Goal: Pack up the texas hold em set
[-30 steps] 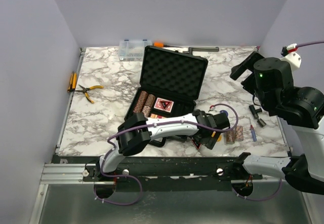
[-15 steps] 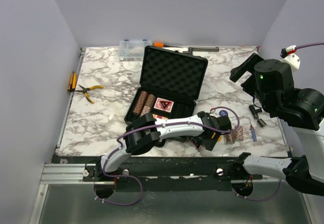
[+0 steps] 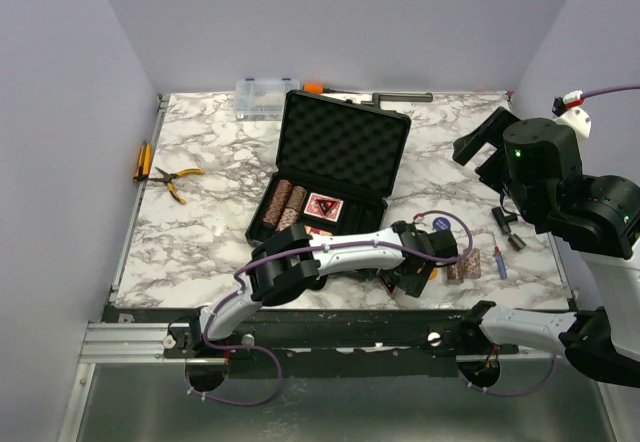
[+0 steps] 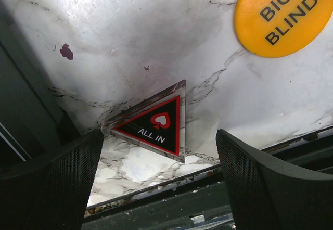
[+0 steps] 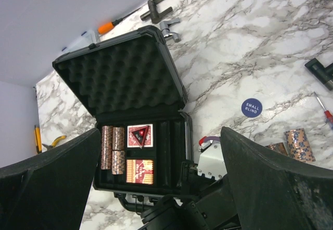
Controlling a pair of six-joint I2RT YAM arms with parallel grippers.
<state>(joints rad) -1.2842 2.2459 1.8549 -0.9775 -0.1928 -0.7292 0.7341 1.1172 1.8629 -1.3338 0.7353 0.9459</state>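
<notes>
Table edge (image 4: pixel 203 170) (close) crowds the triangular token (image 4: pixel 154 127).

Open black case (image 5: pixel 132 110) with chip stacks (image 5: pixel 113 148), card decks (image 5: pixel 140 170).

White marble table (image 3: pixel 200 232), open black case (image 3: pixel 345 152) mid-table, pliers (image 3: pixel 178 180) at left, clear box (image 3: pixel 262 99) at back, chip stacks (image 3: pixel 470 262) at right, triangular token (image 4: pixel 153 126) near yellow round token (image 4: pixel 282 15)
</notes>
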